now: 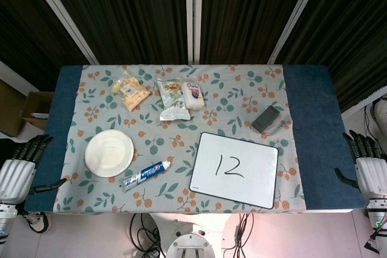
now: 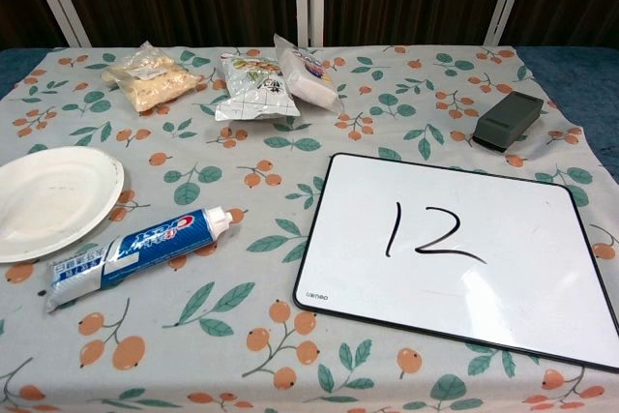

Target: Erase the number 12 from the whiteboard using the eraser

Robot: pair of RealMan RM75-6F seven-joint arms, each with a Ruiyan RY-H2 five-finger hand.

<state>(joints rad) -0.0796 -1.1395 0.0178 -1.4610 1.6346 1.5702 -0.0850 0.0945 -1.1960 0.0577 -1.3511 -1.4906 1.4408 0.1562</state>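
Note:
A white whiteboard [image 1: 236, 170] [image 2: 464, 249] with a black frame lies at the front right of the table, with the number 12 [image 1: 229, 165] [image 2: 432, 231] written in black at its middle. The dark grey eraser [image 1: 265, 119] [image 2: 508, 120] lies on the cloth just beyond the board's far right corner. My left hand [image 1: 21, 167] hangs off the table's left edge, fingers apart and holding nothing. Off the right edge, my right hand [image 1: 367, 164] is likewise open and empty. Neither hand shows in the chest view.
A white paper plate [image 1: 109, 153] [image 2: 48, 200] and a toothpaste tube [image 1: 147, 173] [image 2: 135, 250] lie at the front left. Three snack packets [image 1: 132, 90] [image 1: 173, 98] [image 1: 193, 95] sit toward the back middle. The floral cloth [image 1: 181, 143] covers the table's centre.

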